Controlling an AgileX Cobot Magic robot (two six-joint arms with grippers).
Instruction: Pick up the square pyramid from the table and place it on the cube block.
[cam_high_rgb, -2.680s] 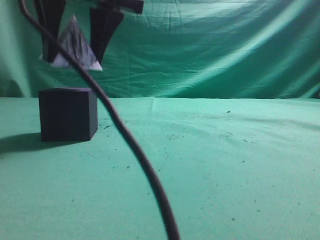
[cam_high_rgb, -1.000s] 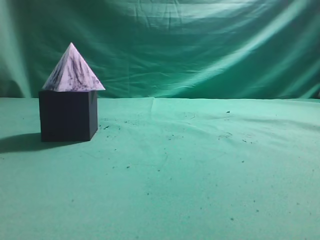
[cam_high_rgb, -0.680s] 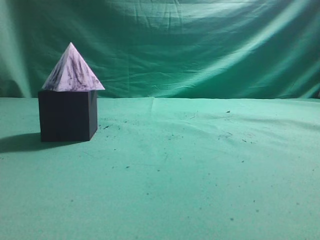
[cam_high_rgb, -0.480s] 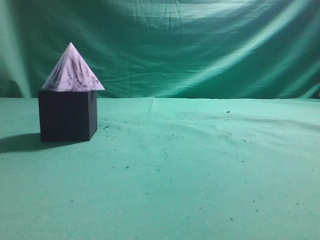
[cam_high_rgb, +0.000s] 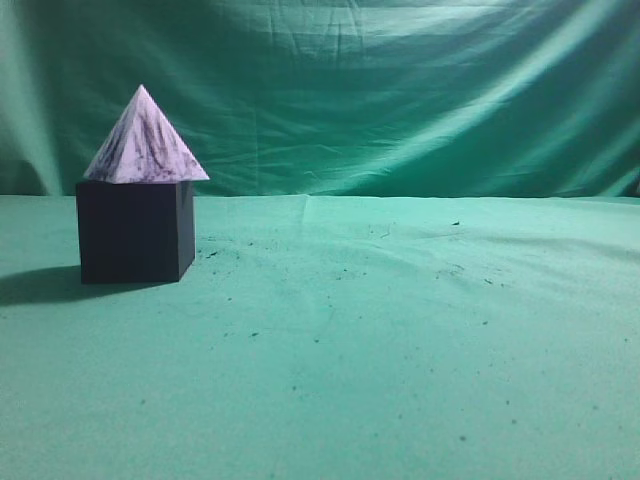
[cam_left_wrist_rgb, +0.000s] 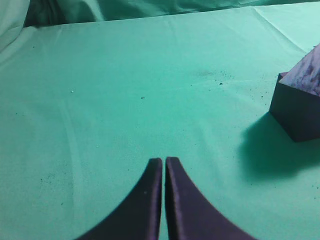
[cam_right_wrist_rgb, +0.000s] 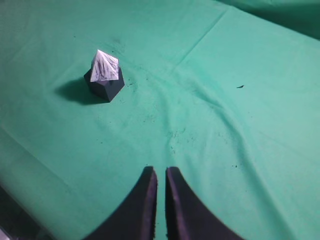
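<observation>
The square pyramid (cam_high_rgb: 145, 142), white-lilac with dark streaks, sits upright on top of the dark cube block (cam_high_rgb: 133, 232) at the left of the green table (cam_high_rgb: 400, 340). Both also show in the right wrist view, pyramid (cam_right_wrist_rgb: 104, 66) on cube (cam_right_wrist_rgb: 105, 86), and at the right edge of the left wrist view, pyramid (cam_left_wrist_rgb: 310, 72) on cube (cam_left_wrist_rgb: 297, 110). My left gripper (cam_left_wrist_rgb: 164, 160) is shut and empty, well away from the stack. My right gripper (cam_right_wrist_rgb: 160, 170) is shut and empty, far from the stack. Neither gripper shows in the exterior view.
A draped green backdrop cloth (cam_high_rgb: 400, 90) hangs behind the table. The cube casts a shadow to its left (cam_high_rgb: 35, 285). Small dark specks are scattered over the cloth. The table's near edge drops off at the lower left of the right wrist view (cam_right_wrist_rgb: 20, 215).
2.7 s ago the right gripper held the pyramid above the cube, with a cable in front. Now the pyramid rests on the cube and arm and cable are out of the exterior view.
</observation>
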